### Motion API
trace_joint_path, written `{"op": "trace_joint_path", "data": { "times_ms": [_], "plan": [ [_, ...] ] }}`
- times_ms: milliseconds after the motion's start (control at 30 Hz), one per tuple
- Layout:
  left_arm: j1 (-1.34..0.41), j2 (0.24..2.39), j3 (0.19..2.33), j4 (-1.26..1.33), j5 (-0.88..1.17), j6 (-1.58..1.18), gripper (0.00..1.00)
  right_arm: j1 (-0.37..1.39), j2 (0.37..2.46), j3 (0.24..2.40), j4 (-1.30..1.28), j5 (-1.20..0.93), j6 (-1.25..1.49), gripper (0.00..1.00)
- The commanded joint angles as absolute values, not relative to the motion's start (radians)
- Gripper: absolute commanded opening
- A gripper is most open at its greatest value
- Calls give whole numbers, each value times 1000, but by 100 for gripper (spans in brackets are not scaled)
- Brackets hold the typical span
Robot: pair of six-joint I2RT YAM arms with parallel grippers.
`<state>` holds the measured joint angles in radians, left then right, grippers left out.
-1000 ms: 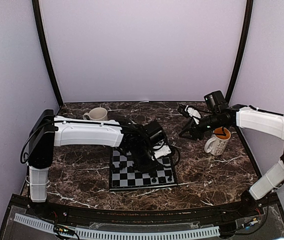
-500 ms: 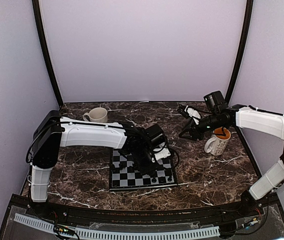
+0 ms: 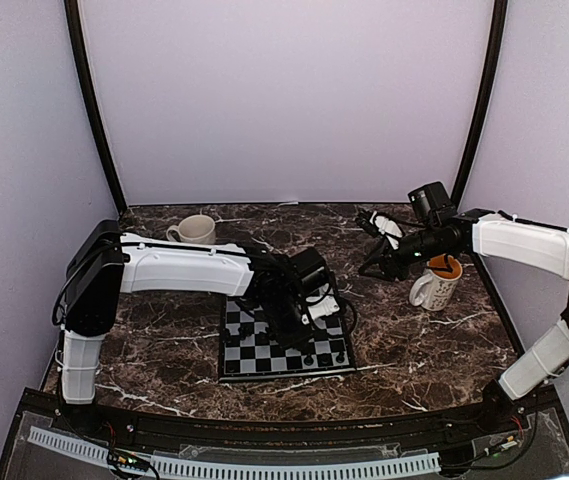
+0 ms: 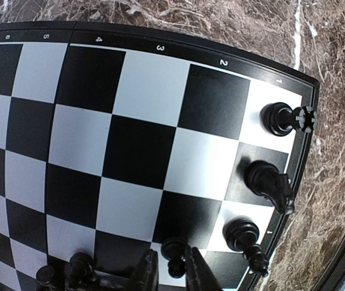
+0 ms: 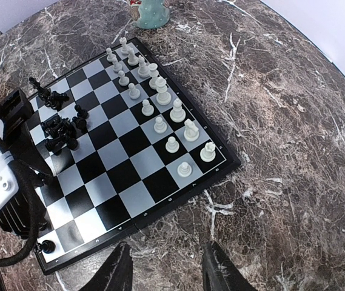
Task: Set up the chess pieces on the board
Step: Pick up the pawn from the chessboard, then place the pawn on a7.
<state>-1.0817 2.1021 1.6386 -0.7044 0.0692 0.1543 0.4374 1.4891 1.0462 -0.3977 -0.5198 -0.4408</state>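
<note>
The board [image 3: 254,356] lies at the table's middle; it also shows in the left wrist view [image 4: 136,85] and the right wrist view [image 5: 120,167]. White pieces [image 5: 160,110] stand in two rows along one side. Black pieces [image 5: 62,130] lie bunched near the opposite side. A black rook [image 4: 278,118], knight [image 4: 268,182] and bishop [image 4: 242,236] stand along the board's edge. My left gripper [image 4: 171,273] [image 3: 296,333] is low over the board, shut on a black pawn [image 4: 175,250] beside the bishop. My right gripper [image 5: 167,270] [image 3: 368,266] is open and empty above the tabletop beside the board.
A beige mug [image 3: 196,229] stands at the back left. A white mug with an orange inside [image 3: 436,283] stands under the right arm. A teal object [image 5: 151,12] sits beyond the board's far corner. One black piece [image 5: 46,245] stands on a near corner square.
My left arm has shifted slightly across the board with its gripper staying low. The right arm has not moved.
</note>
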Motion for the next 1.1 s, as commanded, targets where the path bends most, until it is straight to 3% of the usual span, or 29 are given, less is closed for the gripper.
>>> {"op": "trace_joint_path", "data": {
  "times_ms": [0, 200, 1067],
  "plan": [
    [-1077, 2097, 1635, -739, 71, 166, 15, 428, 1500, 1049, -397, -522, -450, 40],
    [-1077, 2097, 1654, -731, 100, 168, 7, 428, 1501, 1049, -397, -521, -452, 40],
    [-1098, 2220, 1838, -608, 215, 172, 6, 411, 1497, 1054, -398, -512, -448, 40]
  ]
}}
